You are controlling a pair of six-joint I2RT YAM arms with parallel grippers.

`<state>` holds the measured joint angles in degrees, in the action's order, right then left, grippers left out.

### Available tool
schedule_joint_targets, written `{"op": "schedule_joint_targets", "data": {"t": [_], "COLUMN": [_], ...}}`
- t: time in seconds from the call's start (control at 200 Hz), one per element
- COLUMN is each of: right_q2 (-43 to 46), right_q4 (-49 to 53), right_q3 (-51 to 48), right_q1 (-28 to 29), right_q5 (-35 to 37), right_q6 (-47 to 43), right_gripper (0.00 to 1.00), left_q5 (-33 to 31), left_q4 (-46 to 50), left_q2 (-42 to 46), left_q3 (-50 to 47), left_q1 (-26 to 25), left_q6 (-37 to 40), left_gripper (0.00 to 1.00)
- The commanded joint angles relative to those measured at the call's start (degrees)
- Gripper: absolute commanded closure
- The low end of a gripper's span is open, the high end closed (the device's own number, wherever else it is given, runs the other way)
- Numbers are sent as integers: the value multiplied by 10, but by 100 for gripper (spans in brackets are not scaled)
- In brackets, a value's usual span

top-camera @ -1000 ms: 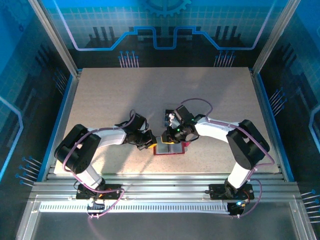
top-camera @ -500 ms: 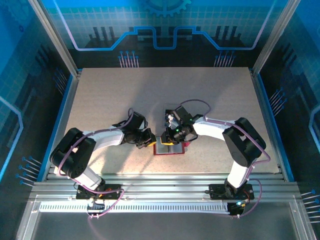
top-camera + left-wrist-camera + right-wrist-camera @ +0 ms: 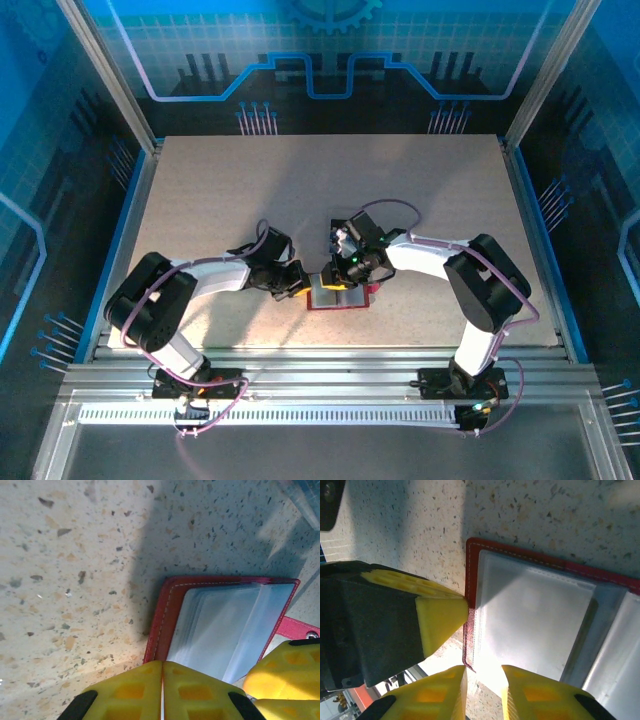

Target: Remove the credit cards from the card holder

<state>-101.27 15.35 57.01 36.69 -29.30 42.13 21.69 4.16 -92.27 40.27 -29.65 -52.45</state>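
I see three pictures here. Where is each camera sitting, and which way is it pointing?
Top external: fixed above and behind, looking down on the table; the left arm and right arm reach in from the bottom edge.
Left wrist: rides the left arm, looking down past the left gripper's fingers at the open card holder.
Right wrist: rides the right arm, looking down past the right gripper's fingers at one corner of it.
Shared: all three views show the same red card holder.
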Motion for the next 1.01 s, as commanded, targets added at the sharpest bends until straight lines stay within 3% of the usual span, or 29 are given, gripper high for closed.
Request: {"op": "schedule_joint_targets", "data": {"t": [0.0, 1.001], "right_q2": [-13, -22], "right_q4": [-6, 38], "right_q3": [8, -3], "right_q1": [-8, -28], "right_q5": [-21, 20], "right_q6": [9, -21], "right_gripper": [74, 69], "left_q5": [-7, -9], "left_q4": [7, 32], "left_q2": [-13, -14], "left_q3": [-7, 16], "left_q1": [-4, -3], "left_q6": [7, 22], "left_gripper": [90, 90]}}
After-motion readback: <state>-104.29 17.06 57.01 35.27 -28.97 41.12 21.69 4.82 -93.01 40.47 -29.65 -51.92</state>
